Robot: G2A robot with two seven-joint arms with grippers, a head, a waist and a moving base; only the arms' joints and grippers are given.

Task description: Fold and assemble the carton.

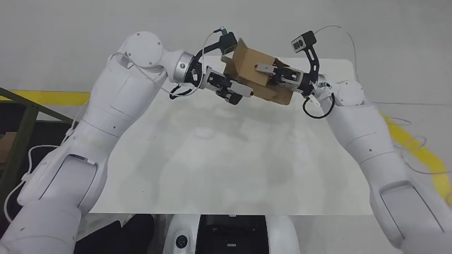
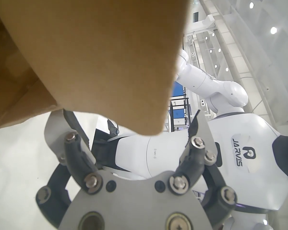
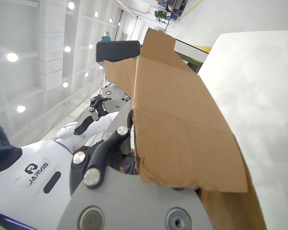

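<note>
Above table [image 1: 212,162] — carton [image 1: 254,67] clamped in right claw [image 1: 272,75]; left claw [image 2: 132,123] spread apart alongside.

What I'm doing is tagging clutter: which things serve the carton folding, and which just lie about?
Job: carton, left gripper, right gripper, table.
Lying about: green frame, yellow floor line.

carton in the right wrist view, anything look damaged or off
Yes: on the carton, the flap edge closest to the camera is ragged and notched, as if torn rather than cleanly cut. In the top view it hangs tilted above the table, flaps splayed.
</note>
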